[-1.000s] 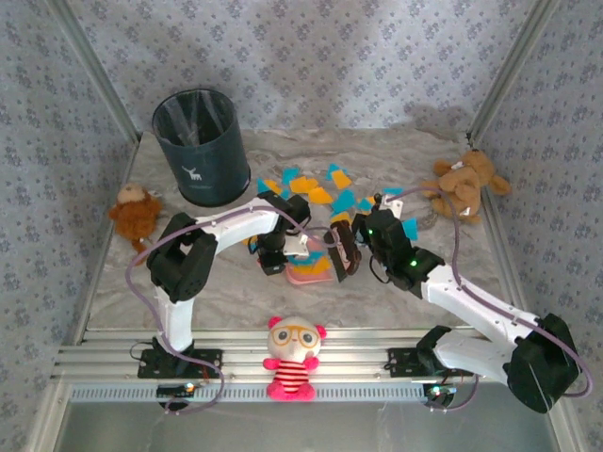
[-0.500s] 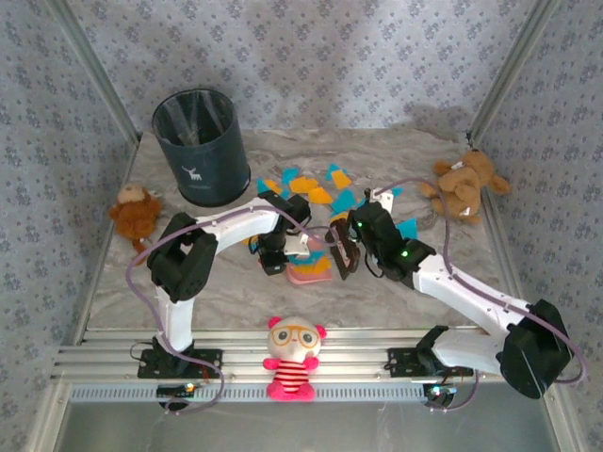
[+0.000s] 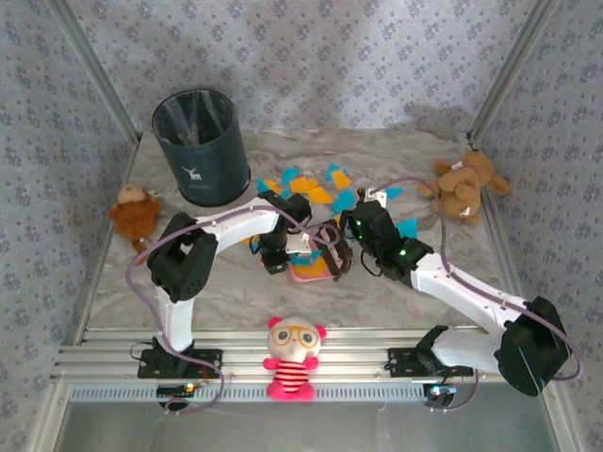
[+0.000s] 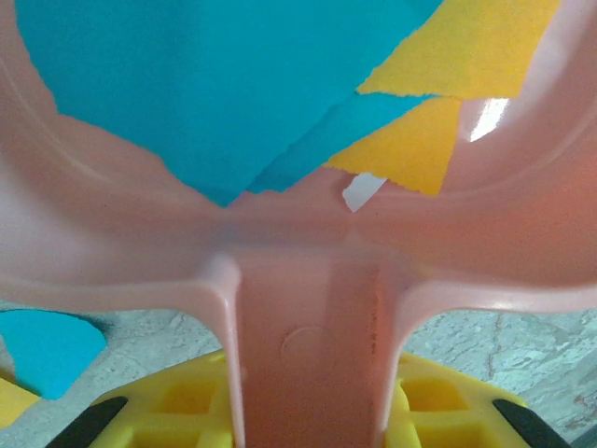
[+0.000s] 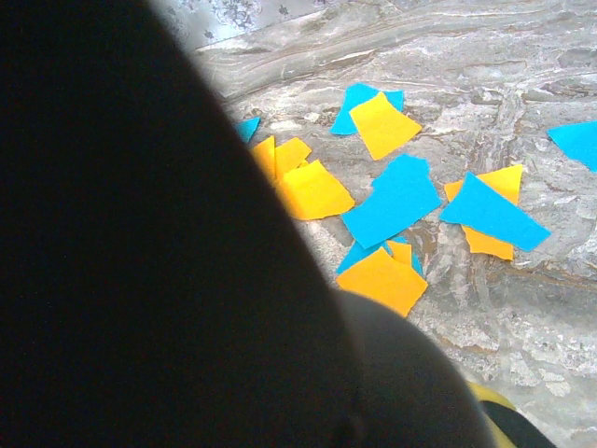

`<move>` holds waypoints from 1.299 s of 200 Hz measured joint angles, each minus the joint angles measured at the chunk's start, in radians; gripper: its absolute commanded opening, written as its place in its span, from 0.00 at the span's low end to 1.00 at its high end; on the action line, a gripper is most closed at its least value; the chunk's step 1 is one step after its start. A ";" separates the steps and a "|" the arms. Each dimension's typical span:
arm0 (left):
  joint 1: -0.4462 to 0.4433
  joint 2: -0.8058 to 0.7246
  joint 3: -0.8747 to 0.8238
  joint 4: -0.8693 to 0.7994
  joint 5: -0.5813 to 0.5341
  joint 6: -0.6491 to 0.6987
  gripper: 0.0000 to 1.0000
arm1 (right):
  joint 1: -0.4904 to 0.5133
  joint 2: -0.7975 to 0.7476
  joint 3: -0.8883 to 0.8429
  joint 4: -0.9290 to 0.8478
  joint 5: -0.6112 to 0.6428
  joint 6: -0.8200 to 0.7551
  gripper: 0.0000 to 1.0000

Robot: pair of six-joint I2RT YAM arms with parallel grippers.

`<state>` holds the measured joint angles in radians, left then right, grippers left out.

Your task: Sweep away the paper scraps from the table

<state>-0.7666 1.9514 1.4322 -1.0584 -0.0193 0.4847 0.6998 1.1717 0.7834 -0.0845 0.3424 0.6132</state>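
Left gripper (image 3: 276,261) tight on dustpan (image 4: 308,345), right gripper (image 3: 345,247) on brush (image 3: 330,252); in left wrist view, paper scraps (image 4: 187,84) inside.

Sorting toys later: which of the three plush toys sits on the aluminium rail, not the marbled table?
The doll with glasses and red-striped shirt, at the near edge; the dark-brown plush and the tan bear lie on the table.

Arms angled inward; left pincer (image 3: 274,258), right pincer (image 3: 341,247) clamped.
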 measured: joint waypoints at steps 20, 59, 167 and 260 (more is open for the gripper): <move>0.000 0.000 0.000 0.011 0.002 0.000 0.00 | -0.001 -0.006 0.000 -0.001 0.000 0.000 0.00; 0.000 -0.006 -0.008 0.049 0.003 -0.008 0.00 | -0.001 -0.060 0.000 -0.017 0.024 0.000 0.00; 0.008 -0.132 -0.115 0.163 0.033 -0.075 0.00 | -0.051 -0.229 0.000 -0.158 0.106 -0.012 0.00; 0.073 -0.280 -0.073 0.195 0.128 -0.226 0.00 | -0.195 -0.280 0.000 -0.241 0.048 -0.045 0.00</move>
<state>-0.6933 1.6718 1.3590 -0.8635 0.1089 0.2584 0.5053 0.8917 0.7834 -0.3260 0.3901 0.5682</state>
